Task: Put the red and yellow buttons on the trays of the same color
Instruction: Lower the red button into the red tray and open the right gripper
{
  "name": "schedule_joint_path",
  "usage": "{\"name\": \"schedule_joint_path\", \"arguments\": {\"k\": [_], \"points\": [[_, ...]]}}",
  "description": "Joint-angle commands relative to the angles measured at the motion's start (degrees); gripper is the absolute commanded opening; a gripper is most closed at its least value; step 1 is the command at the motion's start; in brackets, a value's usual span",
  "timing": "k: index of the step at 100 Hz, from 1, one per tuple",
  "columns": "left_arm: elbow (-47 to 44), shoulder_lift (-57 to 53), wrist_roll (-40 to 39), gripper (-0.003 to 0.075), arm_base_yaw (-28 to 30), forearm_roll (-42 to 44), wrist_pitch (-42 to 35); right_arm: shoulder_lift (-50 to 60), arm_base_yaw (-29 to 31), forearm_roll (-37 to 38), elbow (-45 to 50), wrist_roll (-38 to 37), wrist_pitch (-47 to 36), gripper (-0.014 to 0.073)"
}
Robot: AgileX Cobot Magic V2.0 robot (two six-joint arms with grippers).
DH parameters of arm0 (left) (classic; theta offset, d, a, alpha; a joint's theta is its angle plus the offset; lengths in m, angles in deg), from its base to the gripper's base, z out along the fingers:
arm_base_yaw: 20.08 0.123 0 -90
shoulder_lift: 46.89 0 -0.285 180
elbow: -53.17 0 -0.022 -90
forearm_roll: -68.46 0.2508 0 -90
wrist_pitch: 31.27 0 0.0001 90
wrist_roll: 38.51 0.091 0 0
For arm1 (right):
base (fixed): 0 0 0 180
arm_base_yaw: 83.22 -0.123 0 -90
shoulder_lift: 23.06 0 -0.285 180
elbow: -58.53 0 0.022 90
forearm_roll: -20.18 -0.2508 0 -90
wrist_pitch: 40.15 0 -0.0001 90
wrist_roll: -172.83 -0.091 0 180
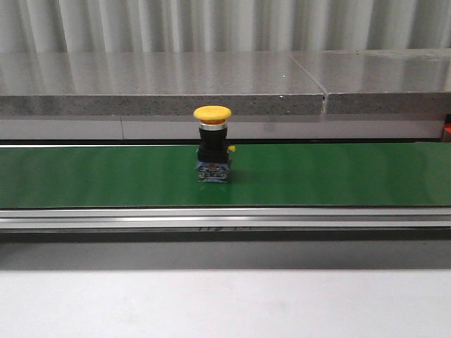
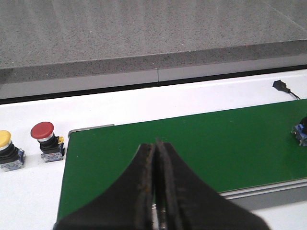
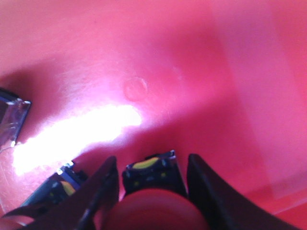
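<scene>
A yellow button (image 1: 212, 144) with a black body stands upright on the green belt (image 1: 338, 176) in the front view; neither gripper shows there. My left gripper (image 2: 156, 143) is shut on nothing and hangs over the belt's near end. Past that end, a red button (image 2: 44, 134) and another yellow button (image 2: 5, 143) stand on the white surface. My right gripper (image 3: 152, 160) is open low over the red tray (image 3: 192, 72). A red button (image 3: 153, 211) stands between its fingers, which are slightly apart from it. No yellow tray is in view.
Two other button bases (image 3: 12, 120) (image 3: 57, 184) rest on the red tray beside my right gripper. A grey stone ledge (image 1: 162, 84) runs behind the belt. A black connector (image 2: 280, 86) lies on the white surface, and a button base (image 2: 301, 132) sits at the belt's edge.
</scene>
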Motion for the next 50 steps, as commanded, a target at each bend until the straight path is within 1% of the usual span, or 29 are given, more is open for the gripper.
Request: {"name": "schedule_joint_path", "arguments": {"k": [1, 19, 25, 50], "points": [[1.5, 0.2, 0.0, -0.0020, -0.4, -1.6, -3.7, 3.3, 0.4, -0.1, -2.1, 0.3, -2.9, 0.0196], [1.5, 0.2, 0.0, -0.0020, -0.4, -1.6, -3.7, 3.3, 1.2, -0.1, -2.1, 0.3, -2.8, 0.0197], [1.5, 0.2, 0.0, -0.0020, -0.4, -1.6, -3.7, 3.2, 1.5, -0.1, -2.1, 0.3, -2.7, 0.0211], [1.5, 0.2, 0.0, -0.0020, -0.4, -1.6, -3.7, 1.9, 1.8, -0.2, -2.1, 0.3, -1.8, 0.0367]]}}
